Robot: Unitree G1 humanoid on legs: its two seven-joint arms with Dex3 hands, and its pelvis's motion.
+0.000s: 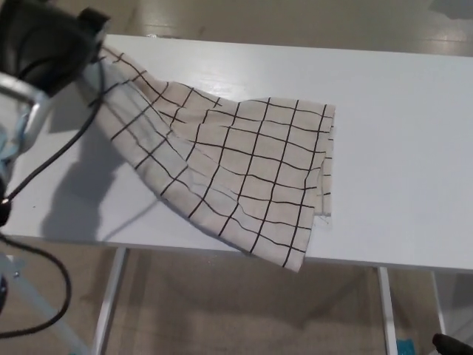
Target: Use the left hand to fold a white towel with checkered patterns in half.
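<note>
**Open tabletop to the right, cloth and cable on the left**

We see bare white table across the right third of the frame, free for passage. The checkered towel covers the middle, stretching up to the left hand at upper left. A black cable hangs along the left edge.

A bare lab-like test room: plain white table on a shiny beige floor.

White table across the frame's middle, glossy, near edge along the lower part. Metal legs below at lower left and lower right. Beige floor underneath and along the top.
</note>
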